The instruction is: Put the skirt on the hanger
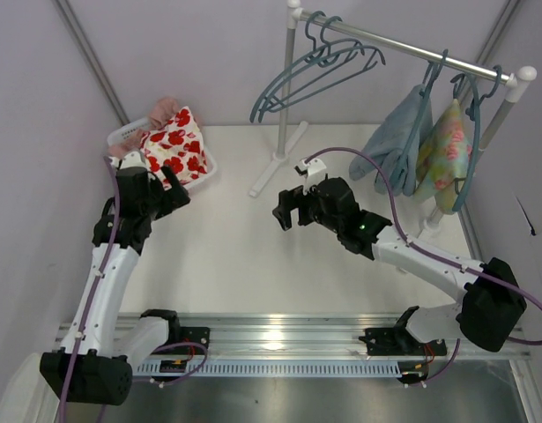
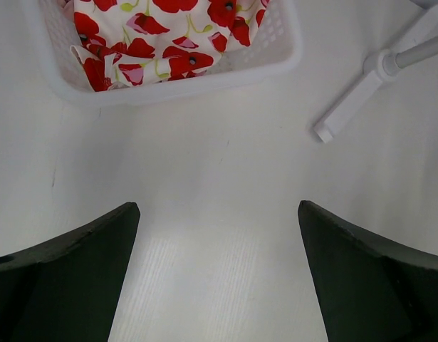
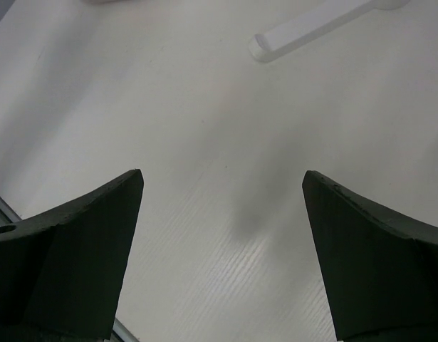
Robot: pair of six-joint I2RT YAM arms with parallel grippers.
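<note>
Skirt [image 1: 396, 141]: hangs far right on a hanger [image 1: 432, 77] hooked over the rail [image 1: 403, 48], beside the floral garment [image 1: 445, 150]. Left pincer [image 2: 219, 214] and right pincer [image 3: 222, 178]: both wide, empty, above the counter [image 1: 244, 256]. I judge the hanging not yet done; the red-poppy garment still lies in the basket.

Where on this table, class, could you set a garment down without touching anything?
Bare table lies between the left tool and right tool, down to the near rail. Crowded: the basket corner far left, and under the hung skirt far right.
</note>
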